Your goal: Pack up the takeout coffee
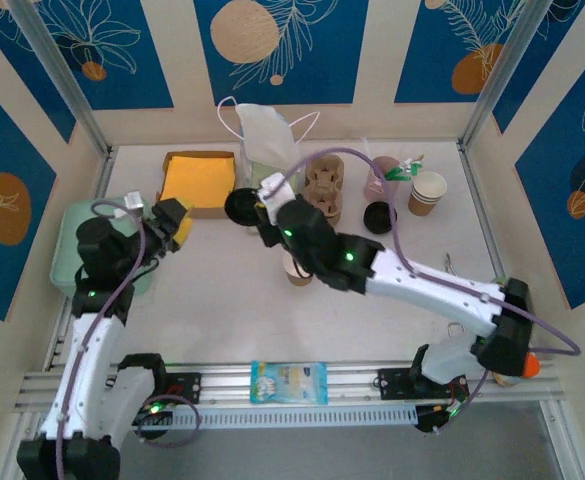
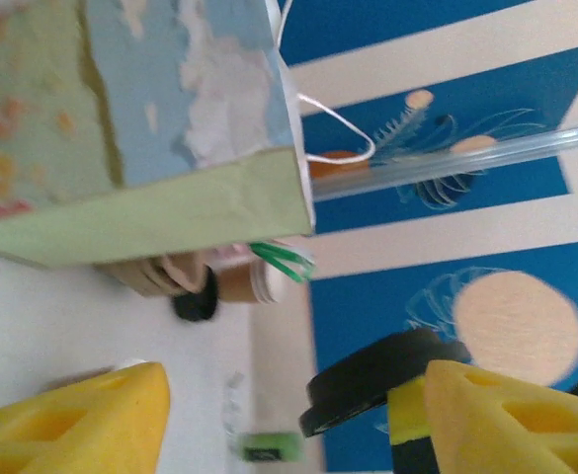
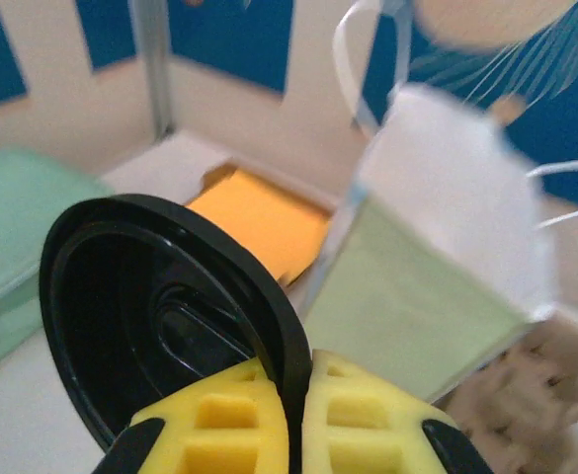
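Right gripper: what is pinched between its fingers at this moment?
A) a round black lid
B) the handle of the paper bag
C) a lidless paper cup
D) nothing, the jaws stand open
A: in the right wrist view the right gripper is closed, its yellow fingers clamping the rim of the round black lid, which stands on edge above them.
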You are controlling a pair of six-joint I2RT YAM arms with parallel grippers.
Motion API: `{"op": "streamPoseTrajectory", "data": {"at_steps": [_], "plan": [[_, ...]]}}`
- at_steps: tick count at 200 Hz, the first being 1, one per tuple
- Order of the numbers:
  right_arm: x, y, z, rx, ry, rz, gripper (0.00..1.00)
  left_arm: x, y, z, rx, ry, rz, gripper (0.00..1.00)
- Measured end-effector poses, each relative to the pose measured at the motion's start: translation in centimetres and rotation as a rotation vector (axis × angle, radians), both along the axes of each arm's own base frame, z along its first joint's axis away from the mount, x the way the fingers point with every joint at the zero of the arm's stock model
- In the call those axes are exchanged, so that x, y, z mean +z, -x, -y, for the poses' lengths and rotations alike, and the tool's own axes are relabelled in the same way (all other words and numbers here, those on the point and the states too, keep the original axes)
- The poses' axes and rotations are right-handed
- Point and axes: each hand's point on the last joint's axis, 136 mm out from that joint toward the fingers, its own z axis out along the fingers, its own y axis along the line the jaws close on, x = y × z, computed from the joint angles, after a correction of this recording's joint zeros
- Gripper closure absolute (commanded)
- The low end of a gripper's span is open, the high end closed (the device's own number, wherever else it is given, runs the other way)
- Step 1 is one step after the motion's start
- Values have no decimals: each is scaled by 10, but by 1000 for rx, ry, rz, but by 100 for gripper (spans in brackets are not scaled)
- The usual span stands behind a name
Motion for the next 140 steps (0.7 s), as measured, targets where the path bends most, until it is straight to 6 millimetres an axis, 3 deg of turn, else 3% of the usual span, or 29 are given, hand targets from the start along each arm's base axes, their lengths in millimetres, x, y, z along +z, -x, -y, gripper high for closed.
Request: {"op": "streamPoseTrajectory", "data": {"at_steps": [36,59,99,140], "plan": [[15,12,16,-7,67,374,100,8,-12,70,-214,217,-80,15],[47,18,22,-36,78,553,100,14,-10,105,-313,287,-101,15],[94,32,39,-78,41,731,100,37,-6,112,-327,325,-63,16],[84,37,44,-59,120,803,100,52,-5,110,-321,345,-26,17]]}}
